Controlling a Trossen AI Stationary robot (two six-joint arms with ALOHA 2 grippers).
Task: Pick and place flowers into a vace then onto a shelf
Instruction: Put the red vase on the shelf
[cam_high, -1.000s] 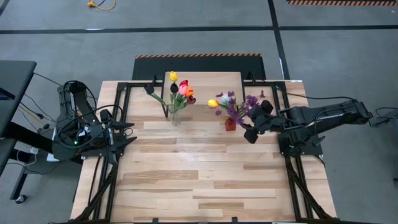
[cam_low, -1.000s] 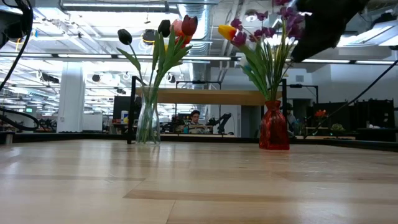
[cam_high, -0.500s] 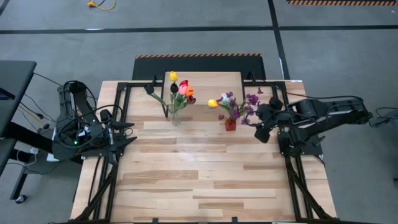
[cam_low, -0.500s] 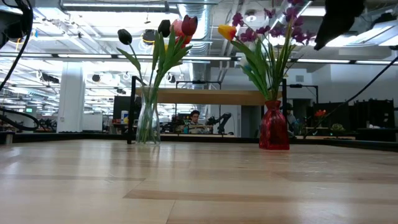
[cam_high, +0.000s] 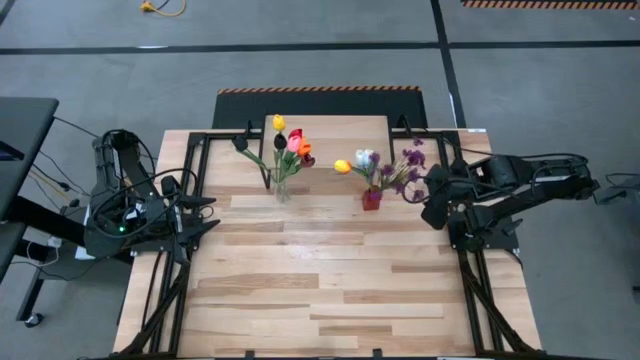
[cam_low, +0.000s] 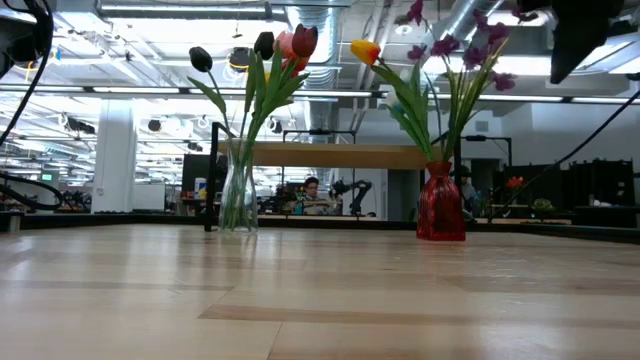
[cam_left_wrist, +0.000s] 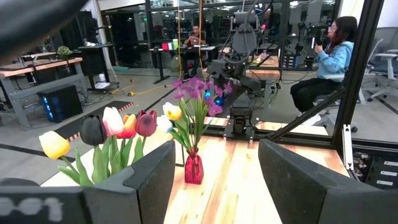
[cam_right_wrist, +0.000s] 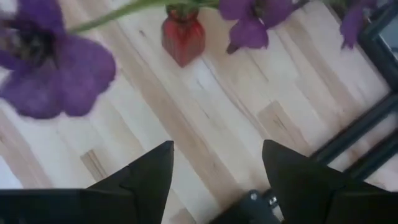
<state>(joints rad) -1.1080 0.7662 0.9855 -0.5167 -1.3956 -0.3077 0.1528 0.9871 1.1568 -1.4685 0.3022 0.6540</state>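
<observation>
Red glass vase (cam_high: 371, 199) with its yellow tulip and purple sprigs (cam_low: 440, 75) stands on the wood-plank tabletop (cam_high: 330, 280), in front of the light-wood shelf (cam_low: 335, 155). Right gripper (cam_high: 432, 200) hovers just beside, fingers apart, empty. Left gripper (cam_high: 205, 215) waits open. Top-heavy, slick, breakable: I'd grasp low on the body, not the floppy stems
</observation>
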